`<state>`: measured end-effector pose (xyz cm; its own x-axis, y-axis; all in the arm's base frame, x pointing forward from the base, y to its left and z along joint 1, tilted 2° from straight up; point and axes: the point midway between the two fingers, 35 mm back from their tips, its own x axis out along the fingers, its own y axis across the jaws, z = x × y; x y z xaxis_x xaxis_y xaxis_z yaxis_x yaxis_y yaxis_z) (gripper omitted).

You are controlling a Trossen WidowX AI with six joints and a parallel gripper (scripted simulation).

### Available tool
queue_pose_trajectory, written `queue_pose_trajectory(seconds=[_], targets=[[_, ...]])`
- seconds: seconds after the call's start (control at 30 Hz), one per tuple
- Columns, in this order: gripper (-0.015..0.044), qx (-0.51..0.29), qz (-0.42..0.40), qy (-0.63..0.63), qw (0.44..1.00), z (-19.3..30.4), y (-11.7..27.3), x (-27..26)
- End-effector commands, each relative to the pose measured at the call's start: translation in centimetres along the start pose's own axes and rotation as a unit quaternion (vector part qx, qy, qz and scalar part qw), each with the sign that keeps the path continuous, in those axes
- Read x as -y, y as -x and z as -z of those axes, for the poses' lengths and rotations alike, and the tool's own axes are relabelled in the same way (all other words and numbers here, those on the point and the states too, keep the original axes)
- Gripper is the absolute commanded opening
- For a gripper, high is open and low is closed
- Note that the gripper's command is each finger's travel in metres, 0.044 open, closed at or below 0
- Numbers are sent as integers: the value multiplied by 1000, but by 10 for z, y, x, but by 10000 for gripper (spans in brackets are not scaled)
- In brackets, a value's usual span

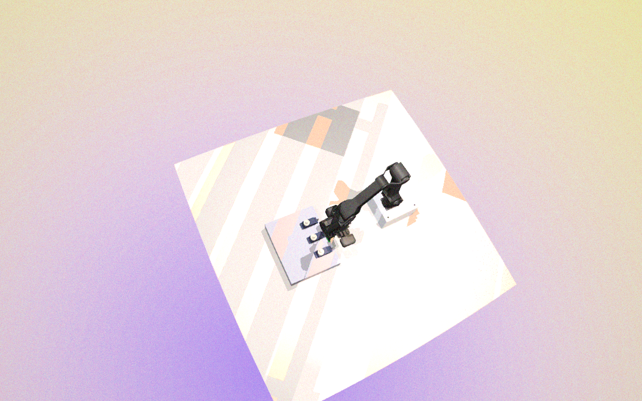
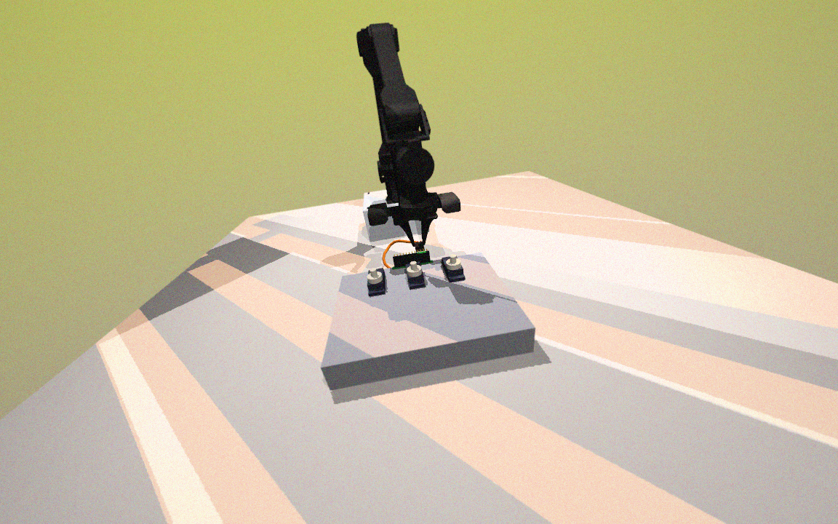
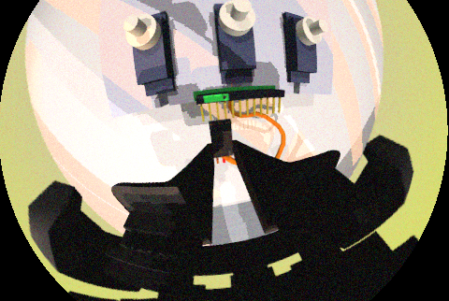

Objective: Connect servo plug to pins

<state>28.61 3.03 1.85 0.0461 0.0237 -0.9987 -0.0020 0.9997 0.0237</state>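
My gripper [image 2: 418, 244] [image 3: 222, 146] is shut on the plug [image 3: 221, 135], a small black block. In the wrist view brown, red and orange wires leave its rear, orange at right. The holder [image 1: 286, 249] [image 2: 422, 332] is a lilac block. The pin row's black bar [image 3: 254, 94] runs along its near edge. A green band [image 3: 214, 98] marks pins at the row's left, with a dot [image 3: 225, 97] at its right end. The plug's front appears near the marked pins' tips; its height and contact cannot be told. The middle servo [image 1: 315, 238] [image 2: 414, 280] [image 3: 237, 53] stands behind the row.
Two similar servos flank it, one on the left [image 3: 151, 64] and one on the right [image 3: 301, 53] in the wrist view. The orange wire [image 2: 383, 255] [image 3: 283, 135] loops beside the plug. The white arm base [image 1: 397, 218] [image 2: 380, 226] stands on the table behind my gripper.
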Motion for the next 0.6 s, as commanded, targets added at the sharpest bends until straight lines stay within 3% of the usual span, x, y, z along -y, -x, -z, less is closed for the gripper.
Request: queue_pose_trajectory(seconds=[0.0,0.57], targets=[[0,1,2,3,1000,-4,1,0],[0,1,2,3,1000,-15,2,0]])
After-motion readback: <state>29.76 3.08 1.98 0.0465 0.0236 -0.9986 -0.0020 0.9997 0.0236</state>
